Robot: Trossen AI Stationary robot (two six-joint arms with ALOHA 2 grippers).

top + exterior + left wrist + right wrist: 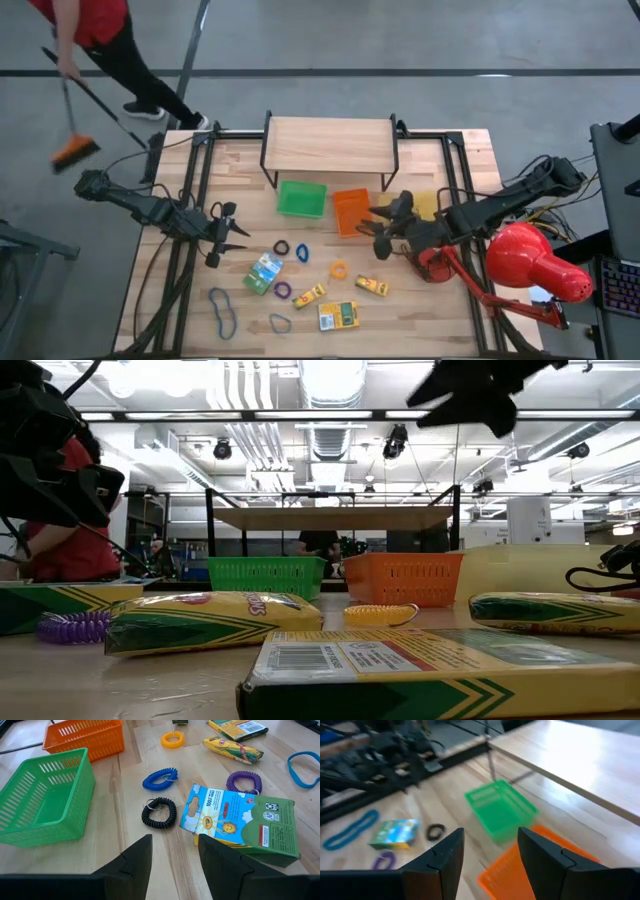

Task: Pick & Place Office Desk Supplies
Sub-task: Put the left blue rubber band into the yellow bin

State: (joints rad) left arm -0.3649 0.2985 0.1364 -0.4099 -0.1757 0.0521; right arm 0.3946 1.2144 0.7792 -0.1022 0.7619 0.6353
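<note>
Coiled bands lie loose on the wooden table: black, blue, yellow and purple. Flat blue loops lie near the front left. A green and blue box and three yellow boxes rest flat on the table. My left gripper stands open at the left, pointing at the black coil. My right gripper hovers open in the air at the orange tray's right edge, with nothing between its fingers.
A green tray stands left of the orange one; a yellow tray is partly hidden under my right arm. A wooden shelf spans the back. A red lamp stands at the right. A person with a broom is beyond the table.
</note>
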